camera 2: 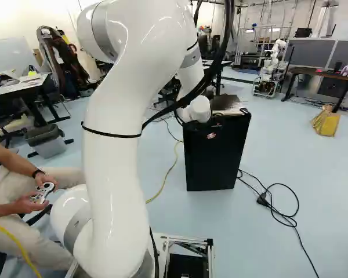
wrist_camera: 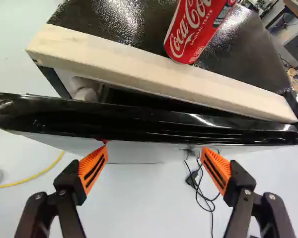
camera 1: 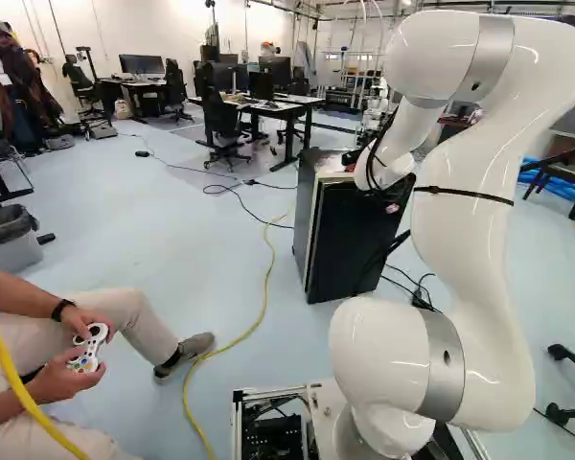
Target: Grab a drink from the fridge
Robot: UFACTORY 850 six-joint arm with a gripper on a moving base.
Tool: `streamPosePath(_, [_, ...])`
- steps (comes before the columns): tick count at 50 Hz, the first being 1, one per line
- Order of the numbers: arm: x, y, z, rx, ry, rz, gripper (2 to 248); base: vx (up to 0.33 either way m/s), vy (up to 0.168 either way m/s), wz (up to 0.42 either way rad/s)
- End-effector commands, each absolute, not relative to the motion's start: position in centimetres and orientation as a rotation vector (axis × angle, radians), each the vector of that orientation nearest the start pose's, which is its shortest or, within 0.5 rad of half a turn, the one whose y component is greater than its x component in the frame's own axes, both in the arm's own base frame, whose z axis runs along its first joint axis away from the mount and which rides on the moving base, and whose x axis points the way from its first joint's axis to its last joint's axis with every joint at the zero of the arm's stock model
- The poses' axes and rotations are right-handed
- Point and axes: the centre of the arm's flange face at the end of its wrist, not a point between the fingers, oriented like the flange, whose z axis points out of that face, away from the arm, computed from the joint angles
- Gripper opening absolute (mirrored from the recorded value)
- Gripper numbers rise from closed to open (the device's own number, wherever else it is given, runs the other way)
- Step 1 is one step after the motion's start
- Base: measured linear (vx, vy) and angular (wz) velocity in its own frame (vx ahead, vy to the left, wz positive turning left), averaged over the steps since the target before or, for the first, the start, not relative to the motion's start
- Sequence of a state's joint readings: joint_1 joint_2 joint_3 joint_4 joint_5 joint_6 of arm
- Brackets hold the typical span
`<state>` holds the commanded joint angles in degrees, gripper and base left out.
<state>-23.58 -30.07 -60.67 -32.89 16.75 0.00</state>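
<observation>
In the right base view my gripper point(camera 2: 213, 128) is at the upper front of the black fridge point(camera 2: 217, 159), its fingertips hidden. From the wrist, the open gripper point(wrist_camera: 154, 168) has its orange pads far apart, with nothing gripped. Just ahead of the fingertips runs the black top edge of the fridge door point(wrist_camera: 144, 124). A dark gap parts this edge from the pale wooden front edge point(wrist_camera: 154, 77) of the fridge's top, so the door stands slightly ajar. A red drink can point(wrist_camera: 191, 32) is upright on the fridge's dark top. The fridge's inside cannot be made out.
Black cables point(camera 2: 272, 202) lie on the floor to the right of the fridge; a yellow cable point(camera 1: 266, 278) runs along its left. A seated person point(camera 1: 86, 345) holds a controller at the left. Another robot point(camera 2: 271, 69) stands far back. Desks and chairs are behind.
</observation>
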Motion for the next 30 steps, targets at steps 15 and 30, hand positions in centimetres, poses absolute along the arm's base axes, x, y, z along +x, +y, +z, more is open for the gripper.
streamPosePath(15, [57.0, -22.6, 34.7, -3.100, -0.342, -1.264, 247, 0.000, 0.000, 0.000])
streamPosePath(30, [57.5, -22.4, 34.7, -3.096, -0.352, -1.270, 247, 0.000, 0.000, 0.000])
